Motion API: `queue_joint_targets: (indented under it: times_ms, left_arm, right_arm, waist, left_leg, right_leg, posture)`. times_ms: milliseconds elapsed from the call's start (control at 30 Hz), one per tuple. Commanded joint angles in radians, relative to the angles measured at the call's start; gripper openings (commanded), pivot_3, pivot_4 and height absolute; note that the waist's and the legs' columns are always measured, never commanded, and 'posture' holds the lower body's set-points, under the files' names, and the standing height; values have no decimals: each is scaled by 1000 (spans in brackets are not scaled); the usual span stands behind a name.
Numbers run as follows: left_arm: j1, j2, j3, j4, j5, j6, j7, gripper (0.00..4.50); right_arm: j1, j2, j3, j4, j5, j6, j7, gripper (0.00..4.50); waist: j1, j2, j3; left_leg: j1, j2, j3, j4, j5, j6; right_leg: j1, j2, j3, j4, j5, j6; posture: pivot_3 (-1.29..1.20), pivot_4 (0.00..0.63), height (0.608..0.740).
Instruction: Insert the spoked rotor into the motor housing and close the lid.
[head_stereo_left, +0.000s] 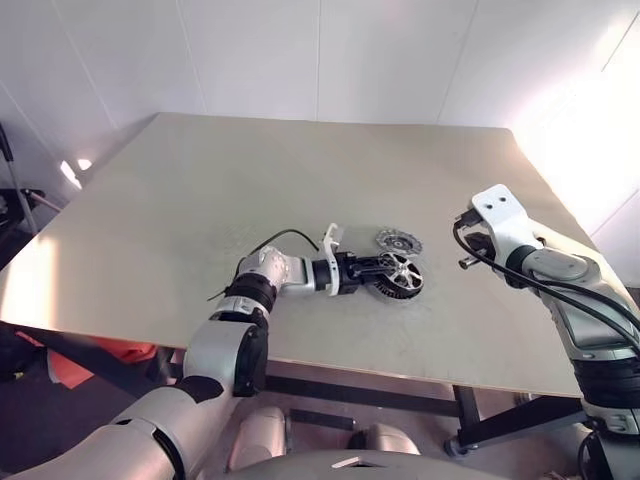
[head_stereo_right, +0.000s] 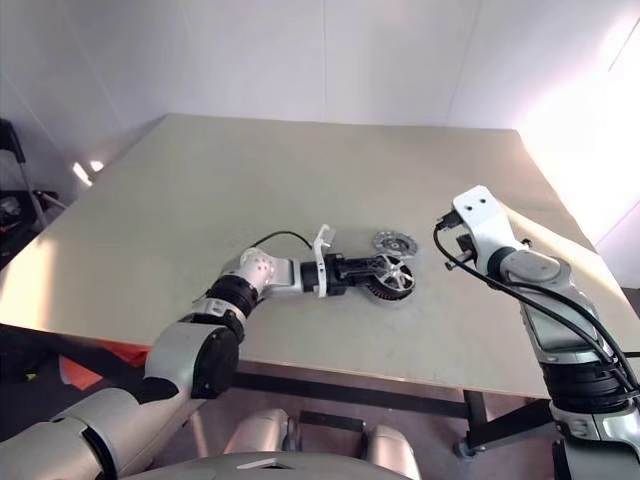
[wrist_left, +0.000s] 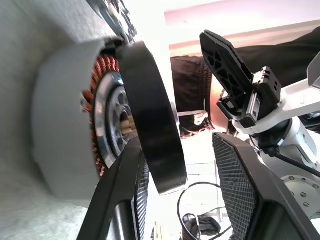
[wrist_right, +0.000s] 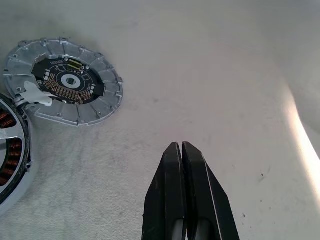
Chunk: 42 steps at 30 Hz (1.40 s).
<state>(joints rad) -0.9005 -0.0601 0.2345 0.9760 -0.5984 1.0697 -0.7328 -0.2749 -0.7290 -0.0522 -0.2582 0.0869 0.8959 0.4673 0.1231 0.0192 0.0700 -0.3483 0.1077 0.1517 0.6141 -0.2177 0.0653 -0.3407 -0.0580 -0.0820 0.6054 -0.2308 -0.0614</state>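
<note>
From the head, the left gripper (head_stereo_left: 392, 272) reaches the motor housing (head_stereo_left: 398, 287) mid-table (head_stereo_left: 200, 210), lid (head_stereo_left: 398, 241) just behind; its wrist shows spread jaws, spoked rotor (wrist_left: 152, 120) tilted against copper windings; right gripper (wrist_right: 182, 150) pressed shut.

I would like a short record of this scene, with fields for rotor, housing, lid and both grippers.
rotor: spoked rotor tilted, partly in the housing
housing: motor housing on the table, copper windings visible
lid: lid lying flat on the table beside the housing, not yet on it
left gripper: left gripper open around the rotor rim
right gripper: right gripper shut, empty, above bare table
</note>
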Motion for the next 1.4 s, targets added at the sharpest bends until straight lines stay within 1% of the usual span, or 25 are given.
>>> queue_joint_targets:
  times_ms: [33, 100, 300, 467, 533, 633, 800, 867, 933, 1133, 1200, 1300, 1367, 1400]
  left_arm:
    - [4, 66, 39, -106, -29, 25, -7, 2070]
    - [20, 89, 48, -148, -38, 42, 0, 2070]
    - [103, 148, 41, -337, -32, 36, 24, 2070]
    - [191, 187, -8, -508, 12, -70, 32, 2070]
    - [224, 206, -20, -562, 36, -149, 35, 2070]
    - [253, 237, -20, -615, 40, -190, 40, 2070]
    - [258, 261, -4, -616, 39, -227, 75, 2070]
    - [263, 260, -3, -623, 33, -230, 84, 2070]
    - [277, 256, -6, -640, 28, -230, 91, 2070]
    - [305, 246, -16, -670, 28, -243, 95, 2070]
    - [312, 253, -33, -680, 44, -271, 83, 2070]
    - [327, 276, -87, -709, 108, -387, 60, 2070]
    - [334, 307, -141, -724, 167, -463, 41, 2070]
    - [338, 328, -172, -735, 200, -500, 29, 2090]
  right_arm:
    - [-39, 15, -1, -47, 22, -26, 19, 0]
    - [-42, 26, 0, -65, 38, -28, 34, 0]
    - [-5, 41, 24, -156, 98, -40, 107, 0]
    - [55, 37, 26, -236, 147, -51, 160, 0]
    - [73, 46, 28, -253, 159, -45, 163, 0]
    - [94, 73, 51, -228, 156, -43, 147, 0]
    - [132, 142, 109, -120, 153, -68, 140, 0]
    - [125, 138, 120, -81, 128, -83, 130, 0]
    - [114, 127, 108, -85, 134, -93, 138, 0]
    - [74, 59, 85, -153, 151, -136, 189, 0]
    - [58, 20, 91, -178, 143, -164, 217, 0]
    - [65, -135, 146, -180, 59, -292, 325, 0]
    - [104, -271, 181, -141, -5, -442, 431, 0]
    - [115, -328, 189, -113, -27, -511, 478, 197]
  waist:
    - [0, 1, 0]
    - [3, 1, -1]
    - [5, 1, -1]
    - [7, 1, -1]
    - [5, 1, -1]
    - [4, 1, -1]
    - [3, 1, -1]
    - [1, 1, -1]
    - [1, 0, -2]
    - [2, -1, -2]
    - [3, -1, -2]
    - [5, 0, -2]
    - [7, -1, -2]
    - [7, -1, -2]
  left_leg:
    - [-1, 0, 0, -1, 0, 0]
    - [-3, 0, 0, -2, 0, 0]
    - [-17, 0, 0, 1, 1, 5]
    - [-19, 0, 0, 1, 1, 5]
    - [-18, 0, 0, 1, 0, 4]
    - [-16, 0, 0, 1, 0, 1]
    - [-13, 0, 0, 1, 0, 0]
    - [-14, 0, 0, 1, 0, 0]
    - [-13, 0, 0, 1, 0, 0]
    - [-13, 0, 0, 1, 0, 0]
    - [-13, 0, 0, 1, 0, 0]
    - [-14, 0, 0, 0, 0, 0]
    - [-14, 0, 0, 1, -1, 1]
    - [-14, 0, 0, 0, -1, 1]
  right_leg:
    - [-1, 0, 0, 0, 0, 0]
    - [-4, 0, 0, 1, 3, -7]
    - [-15, 0, 0, 1, 3, -8]
    - [-17, 0, -1, 1, 3, -8]
    - [-17, 0, -1, 1, 3, -8]
    - [-15, 0, -1, 1, 3, -7]
    - [-13, 0, -1, 1, 3, -7]
    - [-13, 0, -1, 1, 3, -7]
    - [-12, 0, -1, 1, 3, -7]
    - [-12, 0, -1, 1, 3, -7]
    - [-13, 0, -1, 1, 3, -7]
    - [-13, 0, -1, 1, 3, -7]
    - [-13, 0, -1, 0, 1, -3]
    - [-13, 0, -1, 0, 0, -2]
  posture:
    - [0, 0, 740]
    - [0, 0, 740]
    - [0, 0, 740]
    - [0, 0, 740]
    - [0, 0, 740]
    - [0, 0, 740]
    - [0, 0, 740]
    - [0, 0, 740]
    - [0, 0, 740]
    - [0, 0, 740]
    - [0, 0, 740]
    - [0, 0, 740]
    - [0, 0, 740]
    - [0, 0, 740]
